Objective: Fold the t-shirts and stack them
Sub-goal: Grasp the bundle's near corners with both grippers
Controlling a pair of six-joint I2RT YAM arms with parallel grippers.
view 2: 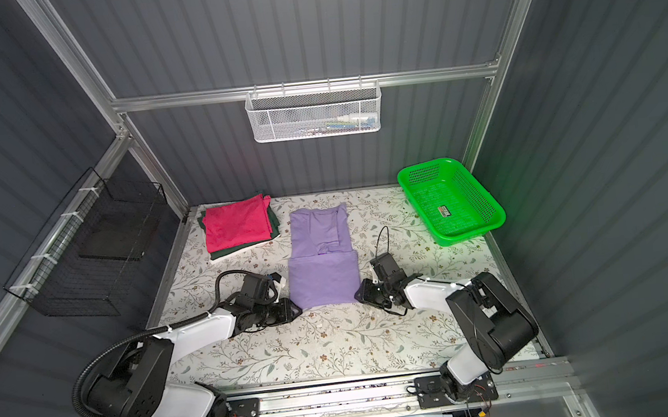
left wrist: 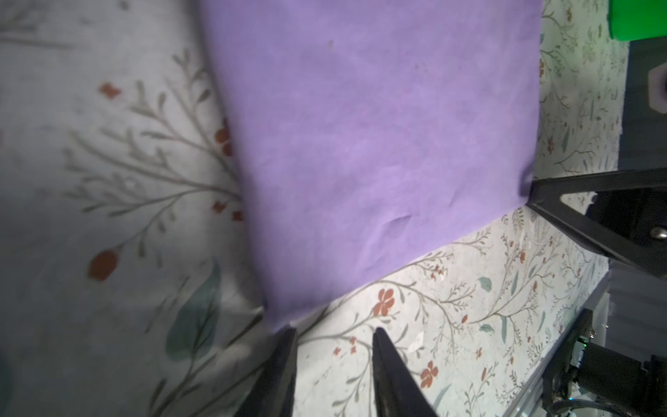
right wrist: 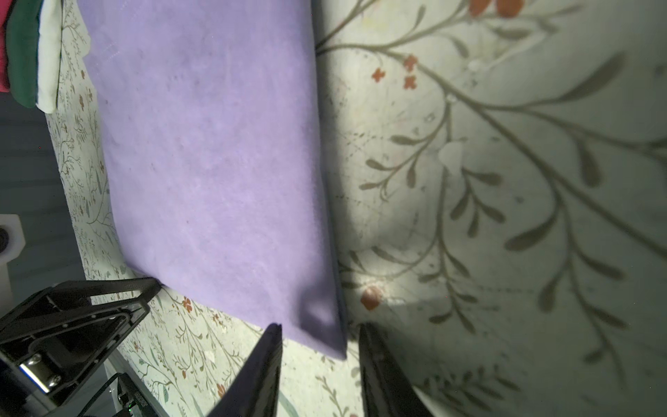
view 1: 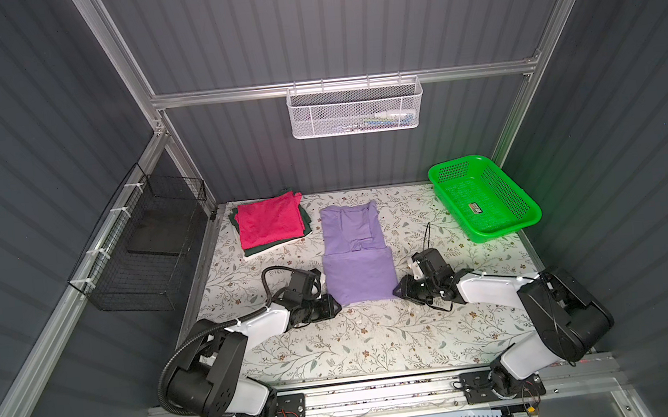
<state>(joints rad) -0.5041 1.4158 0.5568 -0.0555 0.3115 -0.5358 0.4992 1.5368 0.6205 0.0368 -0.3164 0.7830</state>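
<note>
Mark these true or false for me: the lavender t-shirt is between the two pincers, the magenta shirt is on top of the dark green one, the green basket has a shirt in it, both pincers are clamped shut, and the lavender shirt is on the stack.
1. The lavender t-shirt lies between the left pincer and the right pincer. True.
2. The magenta t-shirt lies on the dark green t-shirt. True.
3. The green basket holds a shirt. False: no shirt is in it.
4. Both pincers are clamped shut. False: each one's jaws stand apart at a near corner of the lavender t-shirt.
5. The lavender t-shirt is on the stack. False: it lies on the table beside the stack.
</note>
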